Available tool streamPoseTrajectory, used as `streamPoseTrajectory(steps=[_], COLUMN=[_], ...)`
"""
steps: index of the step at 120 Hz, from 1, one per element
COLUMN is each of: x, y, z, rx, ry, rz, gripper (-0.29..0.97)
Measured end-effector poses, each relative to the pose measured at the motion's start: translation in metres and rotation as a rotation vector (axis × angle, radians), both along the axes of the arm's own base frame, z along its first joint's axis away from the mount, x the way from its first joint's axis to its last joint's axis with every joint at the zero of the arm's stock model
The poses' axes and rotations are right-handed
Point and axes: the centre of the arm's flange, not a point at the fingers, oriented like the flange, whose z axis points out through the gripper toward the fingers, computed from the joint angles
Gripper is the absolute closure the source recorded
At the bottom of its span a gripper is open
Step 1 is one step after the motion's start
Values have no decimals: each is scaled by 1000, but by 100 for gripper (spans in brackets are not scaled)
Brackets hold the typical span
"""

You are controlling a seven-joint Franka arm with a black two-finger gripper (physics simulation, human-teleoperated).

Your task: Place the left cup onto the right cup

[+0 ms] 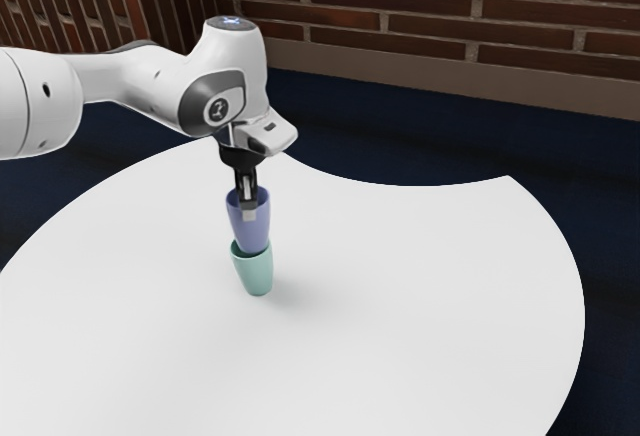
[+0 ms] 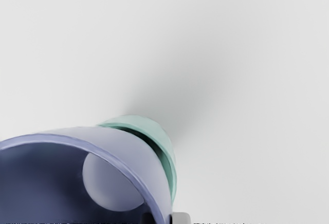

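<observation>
The claw [image 1: 246,196] is clamped on the rim of the blue cup [image 1: 250,228], which sits nested in the green cup [image 1: 253,274] on the white desk [image 1: 420,296].

We counted two cups: one blue cup [image 1: 248,224] and one green cup [image 1: 253,274] (the blue one sat nested in the green one's mouth, so the pair made a single stack). There was one white round table [image 1: 430,296], one robot arm [image 1: 120,81] and one black gripper [image 1: 247,199] at its end. The wrist view gave us the same tally of cups, two, one of each colour
</observation>
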Motion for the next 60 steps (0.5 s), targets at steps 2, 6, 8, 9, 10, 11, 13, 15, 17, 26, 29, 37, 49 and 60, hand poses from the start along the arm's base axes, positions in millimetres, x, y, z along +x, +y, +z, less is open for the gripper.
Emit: streamPoseTrajectory(steps=[2,6,8,9,10,11,13,15,17,26,29,37,49,60], x=[-1,-2,-2,-2,-2,-2,-2,-2,-2,-2,-2,-2,-1,-1], y=[0,0,1,1,1,1,1,1,1,1,1,1,1,1], z=[0,-1,-2,-2,-2,-2,-2,-2,-2,-2,-2,-2,-3,-3], rx=[0,0,1,1,1,1,2,2,2,3,4,4,4,5], ry=[0,1,0,0,0,-1,-1,-2,-3,-6,-6,-8,-9,-10], rz=[0,1,2,2,2,2,2,3,3,4,4,6,7,8], gripper=[79,79,79,79,79,79,79,79,79,79,79,79,79,77])
